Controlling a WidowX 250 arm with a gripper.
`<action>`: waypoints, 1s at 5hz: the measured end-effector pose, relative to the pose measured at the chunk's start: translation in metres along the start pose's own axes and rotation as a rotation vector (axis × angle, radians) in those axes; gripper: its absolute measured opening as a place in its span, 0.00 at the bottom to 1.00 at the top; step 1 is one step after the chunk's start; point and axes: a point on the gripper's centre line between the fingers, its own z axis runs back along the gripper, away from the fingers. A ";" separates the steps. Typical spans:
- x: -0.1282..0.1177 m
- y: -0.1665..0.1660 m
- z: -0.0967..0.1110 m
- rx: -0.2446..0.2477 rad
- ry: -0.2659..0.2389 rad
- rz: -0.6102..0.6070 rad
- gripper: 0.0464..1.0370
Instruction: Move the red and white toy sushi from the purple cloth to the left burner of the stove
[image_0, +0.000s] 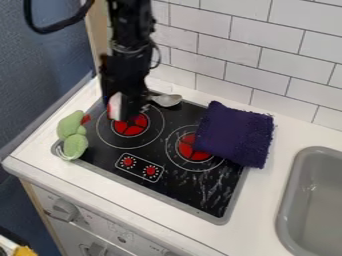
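White-and-red object (115, 106) right at the end effector (125, 109), above the stovetop (110, 155)

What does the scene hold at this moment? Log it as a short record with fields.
gripper: hanging low over the cooktop's left burner, toward the wall
at gripper: red-and-white item right by the gripper; whether held, cannot tell
spoon: silver spoon beside the gripper, at the cooktop's wall-side edge
cloth: dark purple cloth, partly over the right burner and onto the counter
toy: green plush toy at the cooktop's left edge
sink: gray basin, right of the cooktop
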 end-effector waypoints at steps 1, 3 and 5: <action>-0.009 0.016 -0.021 -0.019 0.020 0.005 0.60; -0.008 0.027 -0.049 -0.060 0.051 -0.015 0.60; -0.010 0.027 -0.054 -0.104 0.025 -0.012 0.94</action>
